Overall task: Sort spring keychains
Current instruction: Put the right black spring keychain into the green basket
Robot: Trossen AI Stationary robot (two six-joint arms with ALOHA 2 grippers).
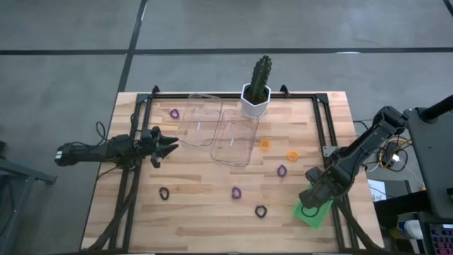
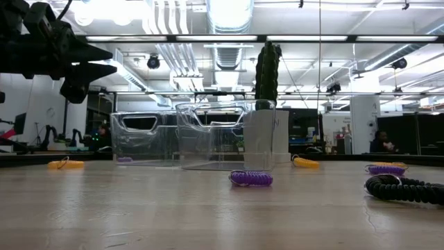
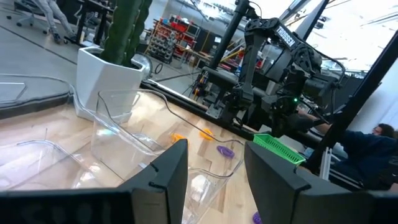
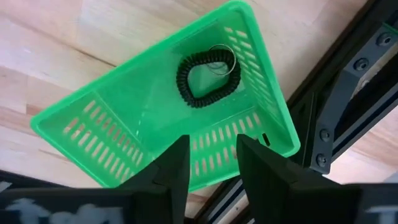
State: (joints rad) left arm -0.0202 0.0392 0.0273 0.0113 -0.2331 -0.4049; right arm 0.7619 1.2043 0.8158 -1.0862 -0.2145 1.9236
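Note:
Spring keychains lie loose on the wooden table: purple ones (image 1: 174, 113), (image 1: 282, 170), (image 1: 236, 192), orange ones (image 1: 265, 144), (image 1: 291, 155), and black ones (image 1: 164, 193), (image 1: 261, 210). Another black keychain (image 4: 207, 74) lies flat on the floor of a green slotted basket (image 4: 124, 118) at the table's near right corner. My right gripper (image 4: 212, 165) hangs open just above that basket (image 1: 311, 212) and holds nothing. My left gripper (image 1: 166, 147) hovers open at the table's left side, next to the clear containers, also empty (image 3: 216, 168).
Two clear plastic containers (image 1: 202, 120), (image 1: 237, 138) stand mid-table toward the far side. Behind them is a cactus in a white pot (image 1: 256, 95). Black frame rails (image 1: 322, 127) run along the table's sides. In the low view, purple (image 2: 250, 178) and black (image 2: 406, 187) keychains lie nearest the camera.

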